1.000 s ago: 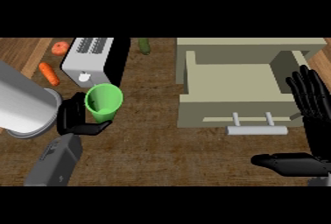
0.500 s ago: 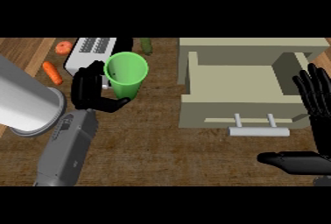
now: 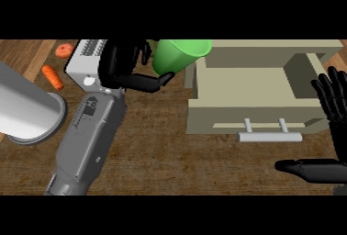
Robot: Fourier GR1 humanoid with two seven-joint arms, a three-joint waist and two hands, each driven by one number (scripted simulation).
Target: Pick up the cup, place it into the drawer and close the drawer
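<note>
- Bright green plastic cup [image 3: 177, 55] near the view's top, off the table, tilted with its mouth toward the upper right.
- Cup just beside the drawer's left wall, rim overlapping the drawer's back-left corner in this view (over it or only in front of it, cannot tell).
- Black left hand [image 3: 125, 64] clamped on the cup from the cup's left side, thumb curled across below the cup's lower end, fingers wrapped round the far side.
- Long grey left forearm [image 3: 92, 137] running up from the lower-left edge to that hand, which covers the right side of the toaster.
- Open beige box-shaped drawer [image 3: 224, 121] right of centre, pulled out toward the viewer, pale bar handle [image 3: 270, 136] on its front wall.
- Black right hand [image 3: 333, 103] at the right edge, just beside the drawer's right wall, fingers straight, apart and pointing up, thumb stretched leftward lower down; resting.
- White and silver slotted toaster [image 3: 85, 64] at upper left, partly hidden by the left hand.
- Orange carrot [image 3: 52, 76] lying on the table left of the toaster.
- Small round orange-red thing [image 3: 64, 49] just above the carrot (too small to name).
- Large grey metal cylinder [image 3: 27, 114] at the left edge, beside the forearm.
- Dark brown wooden table [image 3: 169, 160] under everything.
</note>
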